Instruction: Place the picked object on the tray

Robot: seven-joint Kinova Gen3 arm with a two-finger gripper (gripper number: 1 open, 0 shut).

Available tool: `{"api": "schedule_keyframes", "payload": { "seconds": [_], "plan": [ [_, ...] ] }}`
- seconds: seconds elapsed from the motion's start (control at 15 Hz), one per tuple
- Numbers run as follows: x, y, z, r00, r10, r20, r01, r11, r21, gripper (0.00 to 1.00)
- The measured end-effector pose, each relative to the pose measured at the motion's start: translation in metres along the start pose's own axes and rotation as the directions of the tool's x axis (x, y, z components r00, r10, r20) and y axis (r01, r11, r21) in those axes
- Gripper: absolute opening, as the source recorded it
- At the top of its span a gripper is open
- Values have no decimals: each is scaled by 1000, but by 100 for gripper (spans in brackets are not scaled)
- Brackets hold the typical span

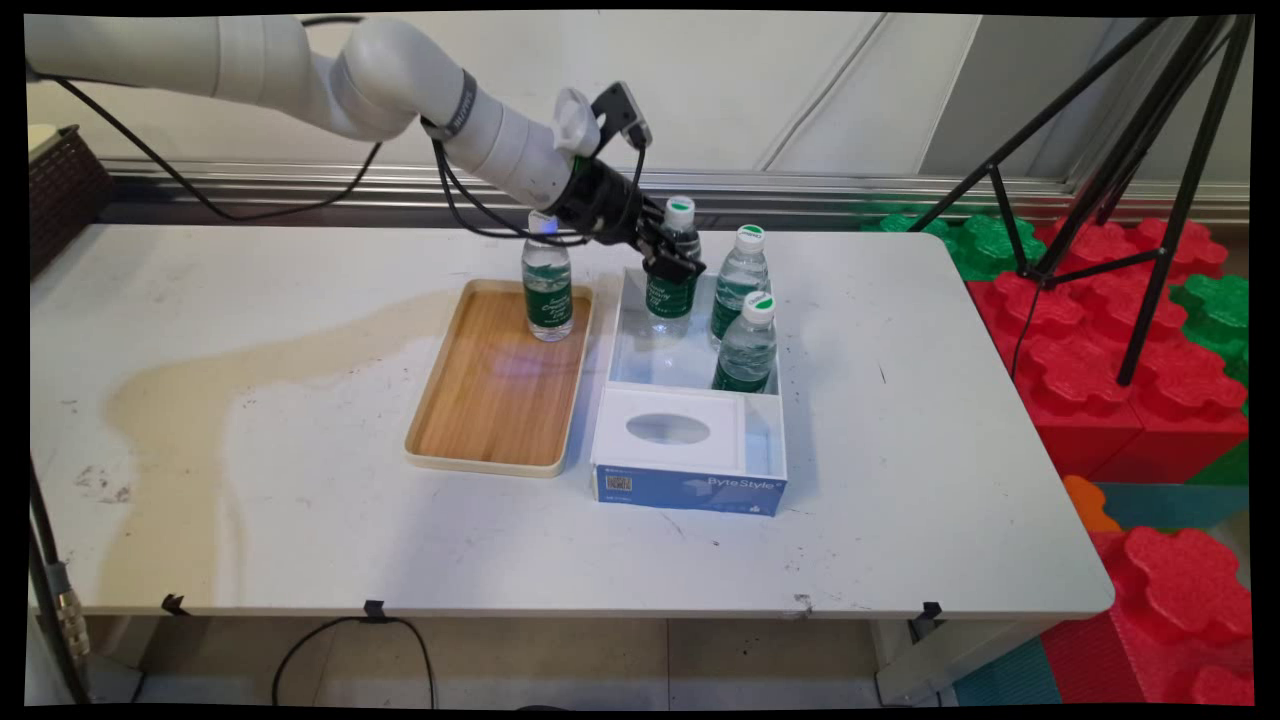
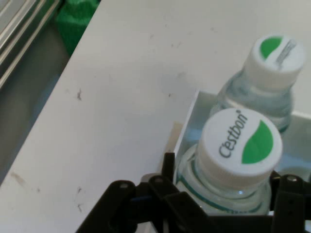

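My gripper (image 1: 672, 262) is shut on a clear water bottle (image 1: 672, 295) with a green label and a white-and-green cap, held at its shoulder. The bottle stands upright at the back left of a white box with a blue front wall (image 1: 690, 495). In the hand view its cap (image 2: 240, 148) sits between my fingers (image 2: 168, 162), just inside the box's wall (image 2: 187, 121). Two more bottles (image 1: 742, 280) (image 1: 748, 345) stand in the box to the right; one of them (image 2: 272, 73) shows in the hand view. Another bottle (image 1: 547, 290) stands on the wooden tray (image 1: 480, 430) left of the box.
A white insert with an oval hole (image 1: 668, 428) fills the box's near part. A brown shadow (image 1: 200, 400) spreads over the table's left half. A dark basket (image 1: 65, 190) sits at the far left. A black tripod (image 1: 1130, 150) and red and green foam blocks (image 1: 1120, 340) stand right of the table.
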Motion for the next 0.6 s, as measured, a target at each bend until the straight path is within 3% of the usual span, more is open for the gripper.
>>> {"api": "schedule_keyframes", "payload": {
  "seconds": [0.33, 0.6],
  "plan": [
    [21, 9, -31, 1000, -23, -4, 23, 1000, -7, 0],
    [47, 18, -79, 999, -37, -3, 37, 999, 4, 0]
  ]
}}
